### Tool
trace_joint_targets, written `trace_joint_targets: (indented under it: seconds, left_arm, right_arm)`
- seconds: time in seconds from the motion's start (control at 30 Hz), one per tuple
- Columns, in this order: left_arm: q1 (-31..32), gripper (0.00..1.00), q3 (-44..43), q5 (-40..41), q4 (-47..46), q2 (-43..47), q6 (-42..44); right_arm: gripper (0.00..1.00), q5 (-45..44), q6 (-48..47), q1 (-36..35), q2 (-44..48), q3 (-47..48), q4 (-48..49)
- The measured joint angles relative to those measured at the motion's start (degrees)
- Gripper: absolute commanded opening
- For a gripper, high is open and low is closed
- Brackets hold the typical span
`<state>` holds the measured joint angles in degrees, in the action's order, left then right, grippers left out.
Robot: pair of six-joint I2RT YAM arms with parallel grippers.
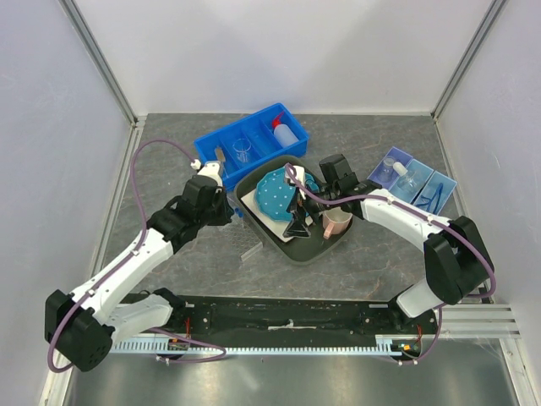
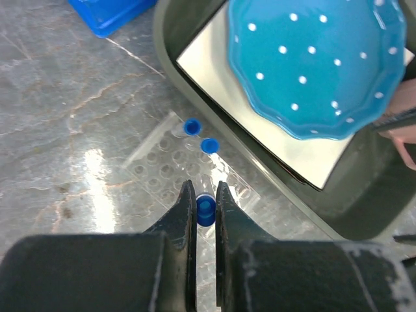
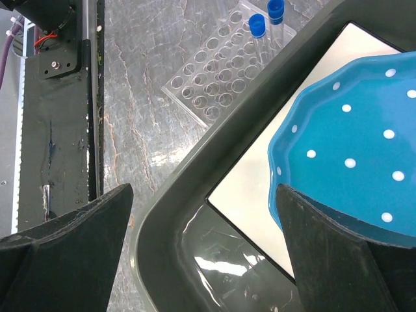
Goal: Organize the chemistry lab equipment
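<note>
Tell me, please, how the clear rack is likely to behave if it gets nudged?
The clear rack looks thin and light, so it would probably slide easily on the glossy table. The blue-capped vials standing near one edge might wobble, or tip it that way.

Overhead view looks down from behind; both close wrist views share the clear rack (image 3: 214, 84).
</note>
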<state>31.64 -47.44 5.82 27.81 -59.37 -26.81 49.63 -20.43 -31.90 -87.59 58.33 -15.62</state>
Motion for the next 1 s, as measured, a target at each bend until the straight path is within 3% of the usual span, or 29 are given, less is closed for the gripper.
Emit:
trace_joint_targets:
  seconds: [0.33, 1.0]
  left_arm:
    - [0.0, 0.02, 0.0, 7.2, -2.6, -5.5, 3.1]
    - [0.0, 0.02, -0.2, 8.3, -7.4, -15.4, 5.2]
  right_arm:
    - [0.98, -0.2, 0.0, 0.0, 0.0, 0.0, -0.1]
    - [0.98, -0.2, -0.4, 0.6, 0.0, 0.0, -0.4]
